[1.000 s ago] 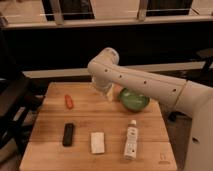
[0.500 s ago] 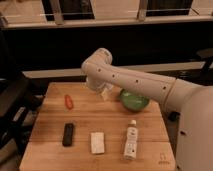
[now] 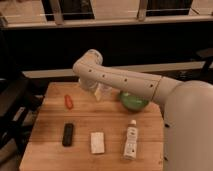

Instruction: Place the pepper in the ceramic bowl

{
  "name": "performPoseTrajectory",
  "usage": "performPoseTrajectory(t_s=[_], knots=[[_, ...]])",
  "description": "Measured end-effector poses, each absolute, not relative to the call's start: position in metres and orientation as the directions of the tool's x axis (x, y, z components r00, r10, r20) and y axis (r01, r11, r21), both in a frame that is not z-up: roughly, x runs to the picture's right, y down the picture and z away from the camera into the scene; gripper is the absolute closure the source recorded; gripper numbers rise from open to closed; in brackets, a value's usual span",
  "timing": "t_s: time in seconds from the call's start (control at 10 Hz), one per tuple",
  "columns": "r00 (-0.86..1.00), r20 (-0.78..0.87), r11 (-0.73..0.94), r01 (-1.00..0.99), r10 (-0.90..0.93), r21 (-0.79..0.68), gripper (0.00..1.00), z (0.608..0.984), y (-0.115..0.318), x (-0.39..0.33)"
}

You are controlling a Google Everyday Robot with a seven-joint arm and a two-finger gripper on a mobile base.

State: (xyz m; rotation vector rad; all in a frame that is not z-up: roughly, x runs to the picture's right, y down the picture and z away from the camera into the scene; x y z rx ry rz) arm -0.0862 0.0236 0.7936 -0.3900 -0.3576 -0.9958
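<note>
Camera view: the gripper [image 3: 96,90] hangs below the bent arm over the back of the wooden table [image 3: 50,152], its fingers spread apart and pinching nothing. The small red-orange pepper [image 3: 68,101] lies on the table to its left, apart from it. The glossy green ceramic bowl [image 3: 133,102] sits at the right, partly behind the arm. Nearer the front lie a black rectangular block [image 3: 67,134], a white block [image 3: 97,142] and a white bottle [image 3: 131,140].

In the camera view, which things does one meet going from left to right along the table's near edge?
black block, white block, bottle; the gripper hangs farther back, between the pepper and the ceramic bowl.
</note>
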Motion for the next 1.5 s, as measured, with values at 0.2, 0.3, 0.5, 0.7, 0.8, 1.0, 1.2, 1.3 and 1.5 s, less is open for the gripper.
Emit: performPoseTrajectory(t_s=[0.2, 0.3, 0.5, 0.7, 0.8, 1.0, 1.2, 1.3, 1.5], knots=[[0.461, 0.46, 0.454, 0.881, -0.759, -0.133, 0.2, 0.8, 0.024, -0.101], [0.437, 0.46, 0.433, 0.893, -0.773, -0.121, 0.2, 0.804, 0.024, -0.109], [0.404, 0.459, 0.401, 0.91, -0.791, -0.109, 0.2, 0.81, 0.025, -0.111], [0.372, 0.454, 0.369, 0.924, -0.81, -0.098, 0.2, 0.821, 0.026, -0.121], [0.354, 0.451, 0.353, 0.931, -0.819, -0.09, 0.2, 0.828, 0.024, -0.129], [0.337, 0.445, 0.335, 0.938, -0.83, -0.087, 0.2, 0.837, 0.024, -0.131], [0.315, 0.445, 0.315, 0.946, -0.838, -0.077, 0.2, 0.844, 0.025, -0.137], [0.295, 0.445, 0.297, 0.952, -0.845, -0.068, 0.2, 0.853, 0.028, -0.144], [0.27, 0.442, 0.275, 0.96, -0.855, -0.055, 0.2, 0.863, 0.03, -0.147]])
